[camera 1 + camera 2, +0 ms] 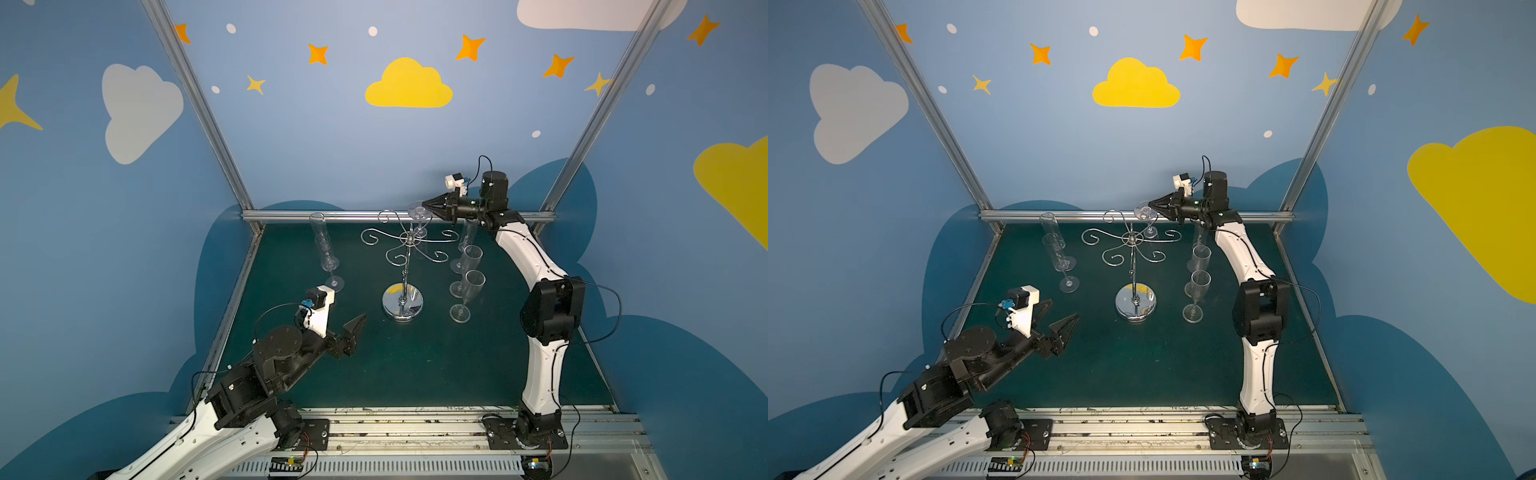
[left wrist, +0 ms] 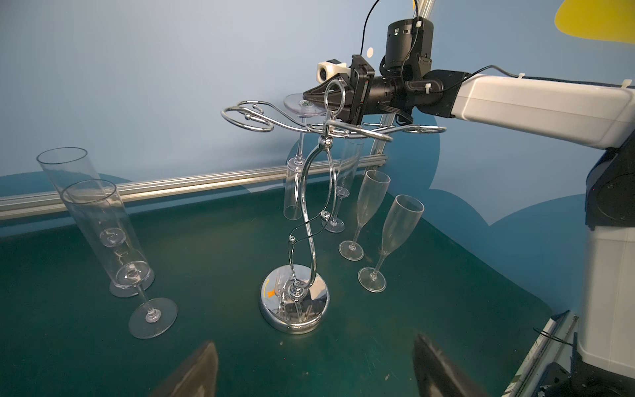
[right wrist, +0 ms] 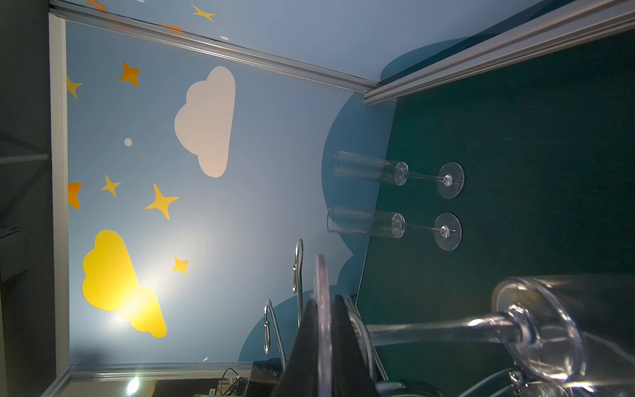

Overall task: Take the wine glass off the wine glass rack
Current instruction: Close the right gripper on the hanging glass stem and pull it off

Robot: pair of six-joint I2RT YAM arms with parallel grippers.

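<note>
Both top views: the wine glass rack stands mid-table, slightly toward the far edge. The wine glass hangs on the rack's far arm with its foot disc on top and its bowl down, so its long axis is vertical. The right gripper reaches in level from the far-right side, clenched on the rim of the foot disc. The left gripper is low toward the near-left corner, spread wide and empty, well apart from the rack. The right arm is clearly the nearer one. Two straight flutes stand near the left edge and two tulip flutes and one straight flute toward the right edge, all upright on the table.

Left wrist view: the rack is in front. The wine glass hangs behind the post, stem through the wire arm, foot resting above the wires. The right gripper pinches the foot from the side. The left fingers sit far apart at the frame edge with only table between them.

Right wrist view: the two dark fingers grip the thin foot disc of the wine glass edge-on, one on each face. The stem runs straight away from the disc to the bowl. A rack wire loop is just beside the disc.

Judgement: the grasp is made and the glass is not yet off the rack. The stem sits in the arm's slot, so the foot likely has to slide outward along that arm, away from the hub and back toward the right arm, before it clears. Pulling off-axis could snag the scroll end or tip the rack.
</note>
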